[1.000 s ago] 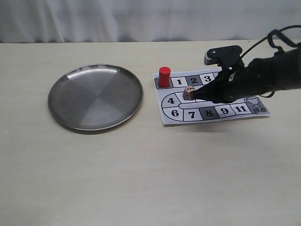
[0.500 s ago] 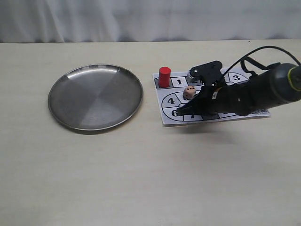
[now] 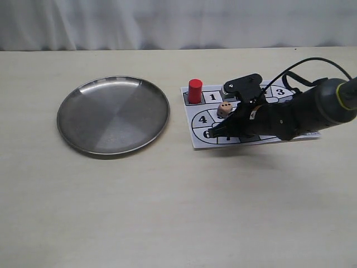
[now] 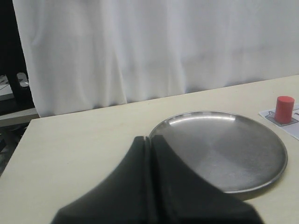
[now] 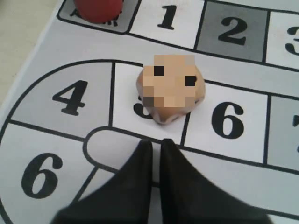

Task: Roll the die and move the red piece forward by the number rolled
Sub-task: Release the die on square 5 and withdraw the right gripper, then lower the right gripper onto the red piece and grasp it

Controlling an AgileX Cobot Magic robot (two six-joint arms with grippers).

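While the die [image 3: 224, 109] sits on sq. 5 of the paper game board [image 3: 202, 119], the right gripper [image 3: 216, 133] hangs low over the board's near-left corner w/ its two black fingers pressed together, gripping nothing. Seen from the rt wrist cam, the fingertips [image 5: 145, 148] stop just short of the die [image 5: 171, 88], not touching it. The cube lies between the 4 and a 6 on the printed track [image 5: 233, 32]. Its top face is blurred there, so the pip count can't be read.

The red piece [image 3: 194, 91] stands upright on the dark start sq. at the board's far-left corner, next to sq. 1, near the die but apart from it. Only its base shows in the rt wrist cam [image 5: 99, 8].

On the left of the ext. view, a round stainless steel plate [image 3: 113, 114] lies flat on the pale tabletop [image 3: 167, 195], beside the board but not touching it.

From the left wrist cam, the left gripper [image 4: 148, 141] is closed and empty, held up well back from the plate. The red piece [image 4: 284, 109] stands beyond the plate, and a white curtain [image 4: 140, 46] backs the table.
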